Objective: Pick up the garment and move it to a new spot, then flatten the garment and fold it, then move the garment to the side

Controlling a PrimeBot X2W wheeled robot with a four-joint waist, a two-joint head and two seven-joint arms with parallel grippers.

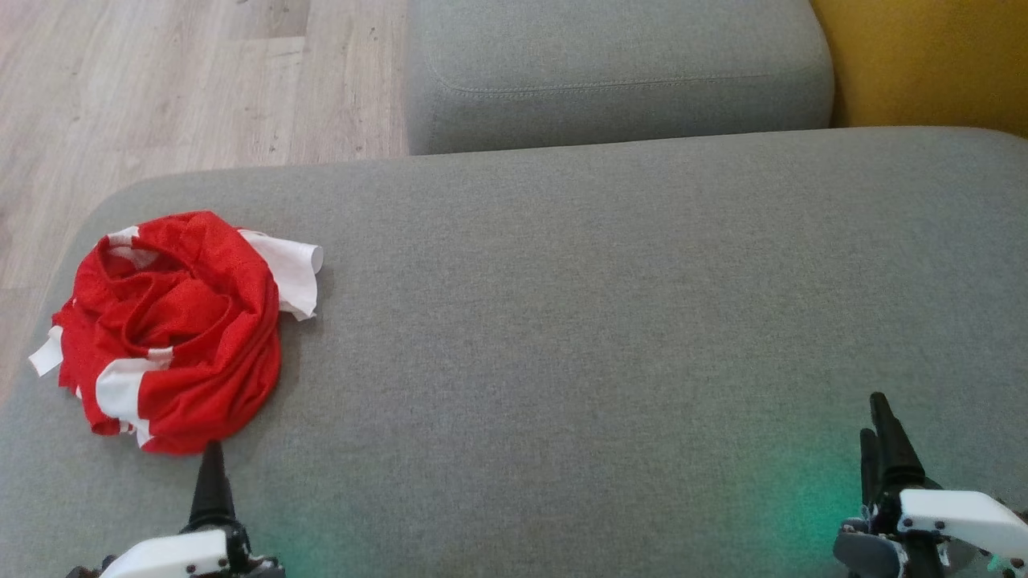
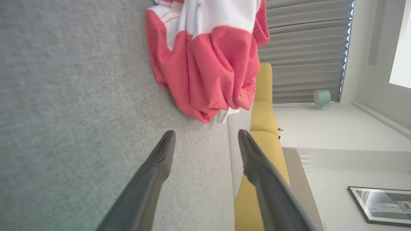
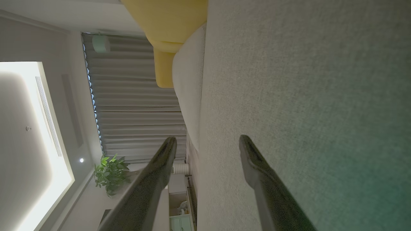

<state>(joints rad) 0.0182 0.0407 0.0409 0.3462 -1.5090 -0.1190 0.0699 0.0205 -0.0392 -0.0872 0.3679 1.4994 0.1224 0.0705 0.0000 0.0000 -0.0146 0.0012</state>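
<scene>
A red and white garment [image 1: 173,329] lies crumpled in a heap at the left end of the grey cushion [image 1: 578,305]. My left gripper [image 1: 214,459] hovers just in front of the heap's near edge, fingers pointing at it. In the left wrist view the garment [image 2: 208,64] sits just beyond my open left gripper [image 2: 206,136], nothing between the fingers. My right gripper [image 1: 878,417] rests low at the near right of the cushion, far from the garment. The right wrist view shows the right gripper [image 3: 208,142] open and empty over bare grey fabric [image 3: 305,96].
A second grey cushion [image 1: 618,72] stands behind the first, with a yellow seat [image 1: 932,60] at the back right. Wooden floor [image 1: 161,88] lies beyond the cushion's left and far edges. Curtains [image 2: 305,48] and a plant [image 3: 110,173] are in the room behind.
</scene>
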